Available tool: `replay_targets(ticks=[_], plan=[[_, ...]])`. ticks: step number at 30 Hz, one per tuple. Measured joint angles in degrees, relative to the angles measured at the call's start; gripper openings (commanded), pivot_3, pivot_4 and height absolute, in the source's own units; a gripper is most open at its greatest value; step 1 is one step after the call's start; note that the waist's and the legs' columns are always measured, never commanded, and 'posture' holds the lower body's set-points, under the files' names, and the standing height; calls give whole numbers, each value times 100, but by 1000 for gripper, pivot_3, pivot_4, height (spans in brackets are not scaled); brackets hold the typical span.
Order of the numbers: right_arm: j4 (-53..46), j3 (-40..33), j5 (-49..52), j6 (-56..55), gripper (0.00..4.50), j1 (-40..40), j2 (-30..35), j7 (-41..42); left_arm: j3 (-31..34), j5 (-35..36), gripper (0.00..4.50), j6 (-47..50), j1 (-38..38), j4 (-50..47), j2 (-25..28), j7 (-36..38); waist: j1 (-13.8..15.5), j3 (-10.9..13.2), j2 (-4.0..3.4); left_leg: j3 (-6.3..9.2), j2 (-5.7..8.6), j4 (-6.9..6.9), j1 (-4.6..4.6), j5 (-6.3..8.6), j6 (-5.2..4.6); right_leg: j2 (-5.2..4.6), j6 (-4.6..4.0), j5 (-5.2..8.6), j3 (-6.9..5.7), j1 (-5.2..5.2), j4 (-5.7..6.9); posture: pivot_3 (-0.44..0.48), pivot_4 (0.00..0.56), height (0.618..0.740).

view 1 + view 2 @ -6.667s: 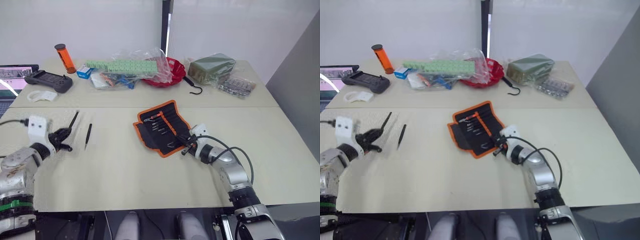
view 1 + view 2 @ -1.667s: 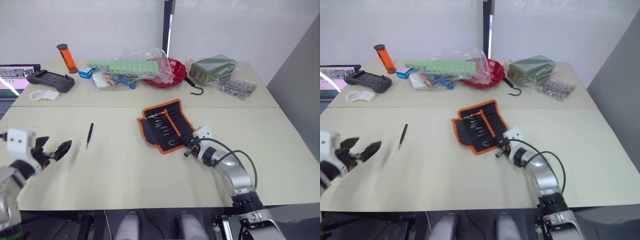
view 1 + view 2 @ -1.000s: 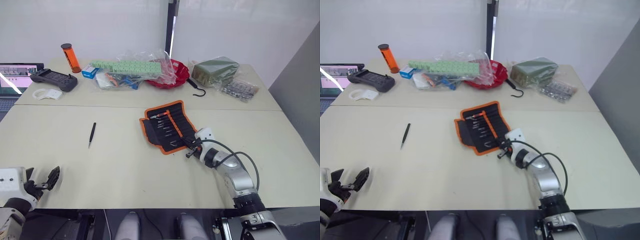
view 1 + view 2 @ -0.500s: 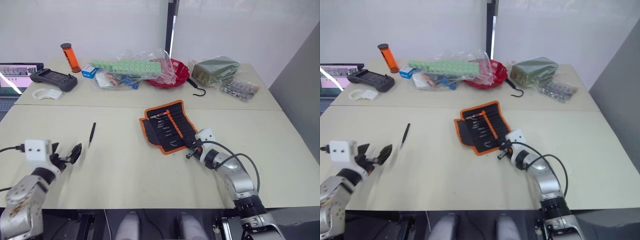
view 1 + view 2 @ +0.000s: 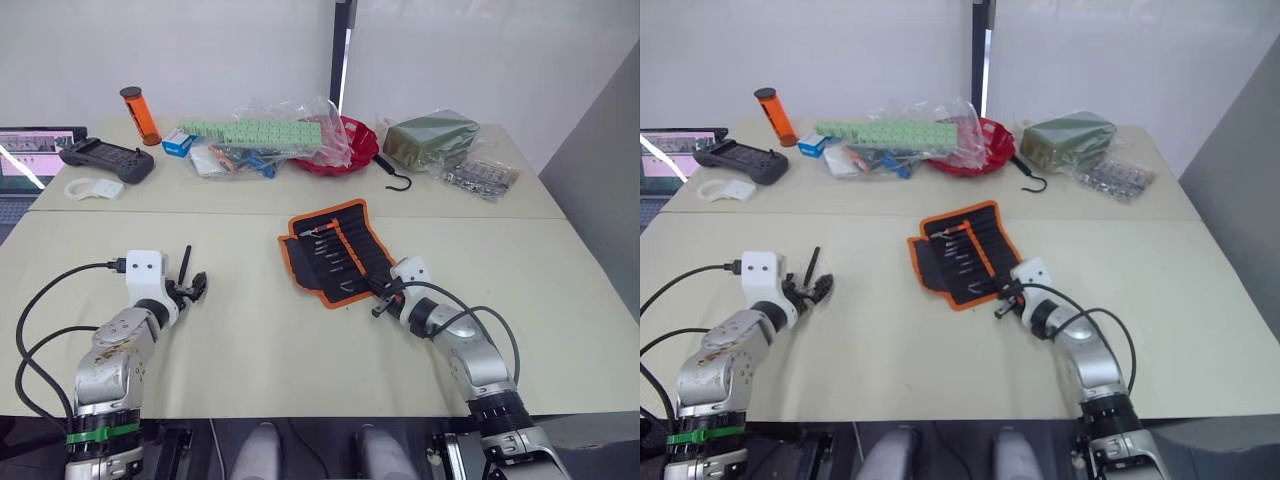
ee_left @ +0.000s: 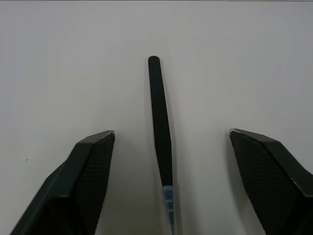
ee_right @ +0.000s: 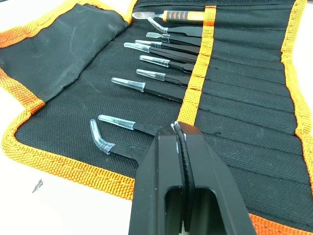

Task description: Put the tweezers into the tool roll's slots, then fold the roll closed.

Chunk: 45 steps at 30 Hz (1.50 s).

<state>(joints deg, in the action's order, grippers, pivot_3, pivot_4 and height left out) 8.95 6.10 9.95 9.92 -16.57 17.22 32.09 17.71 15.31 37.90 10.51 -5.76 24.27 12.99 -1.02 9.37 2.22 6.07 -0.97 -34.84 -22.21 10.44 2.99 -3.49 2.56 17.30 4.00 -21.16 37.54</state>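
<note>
**Lining up on the last loose tweezer**

We had our left gripper spread wide, one loose tweezer lying flat between its fingers, untouched, probably squared up for a pinch. Our right gripper was pressed shut, empty, resting on the open tool roll, likely pinning it. Other tweezers already sat in the slots. Beyond both: a plain beige table, clutter along its far edge, white wall.

You're looking at a lab or test workspace: plain white walls, two pale tables pushed together, a laptop at one edge, a handheld controller, and bagged parts along the back.
</note>
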Motion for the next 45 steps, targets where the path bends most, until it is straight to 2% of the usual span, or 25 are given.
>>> replay_targets(ticks=[8, 15, 19, 24, 31, 35, 39, 45], plan=[[-51, -4, -19, 10, 0, 5, 1, -12, 11, -72, 13, -24, 54, 86, 28, -100, 8, 0, -1, 0, 1, 0, 1, 0, 0, -1, 0, 0, 0, 1, 0, 0, 150, 740], [-55, 3, -20, 21, 0, 0, 0, -17, 9, -66, 13, -162, 281, 418, 309, 169, 0, 1, -3, 0, 0, 0, -3, 0, 0, 0, 3, 2, 0, -2, 0, 0, 150, 740], [-60, -1, -22, 22, 0, 3, 0, -46, -47, -31, 13, -522, 727, 378, 597, 589, 10, 3, 0, 3, 1, -1, -8, -1, 2, 0, 4, 0, -3, -4, -3, 0, 150, 740], [-188, 0, -22, 22, 0, 93, -3, -133, -412, 55, 13, -961, 1267, 295, 901, 1339, 14, 8, -8, 3, 3, 1, -12, -1, 2, -1, 4, 0, -3, -6, -4, 0, 150, 740], [-423, -14, -22, 27, 0, 266, -48, -355, -1560, -44, 13, -1651, 1867, 318, 1262, 2914, 26, 21, -25, 3, 5, 2, -24, -1, 2, -1, 5, 0, -5, -9, -12, 0, 150, 740], [-572, -9, -22, 38, 0, 394, -122, -521, -2433, -165, 13, -1649, 2665, 402, 1230, 3799, 22, 23, -28, 4, 7, 0, -28, -1, 1, -1, 12, 1, -5, -9, -20, 0, 150, 740], [-698, 9, -22, 60, 0, 493, -157, -594, -3014, -274, 13, -1630, 3016, 742, 1051, 4340, -1, 25, -41, 5, 5, 9, -30, 0, -1, 3, 14, 2, -6, -12, -26, 0, 150, 740], [-881, -24, -22, 195, 0, 636, -148, -731, -3923, -1003, 13, -1624, 3884, 1658, 661, 4720, 29, 26, -42, 10, 13, -11, -64, 0, -2, 0, 28, -5, -7, -22, -40, 0, 150, 740]])
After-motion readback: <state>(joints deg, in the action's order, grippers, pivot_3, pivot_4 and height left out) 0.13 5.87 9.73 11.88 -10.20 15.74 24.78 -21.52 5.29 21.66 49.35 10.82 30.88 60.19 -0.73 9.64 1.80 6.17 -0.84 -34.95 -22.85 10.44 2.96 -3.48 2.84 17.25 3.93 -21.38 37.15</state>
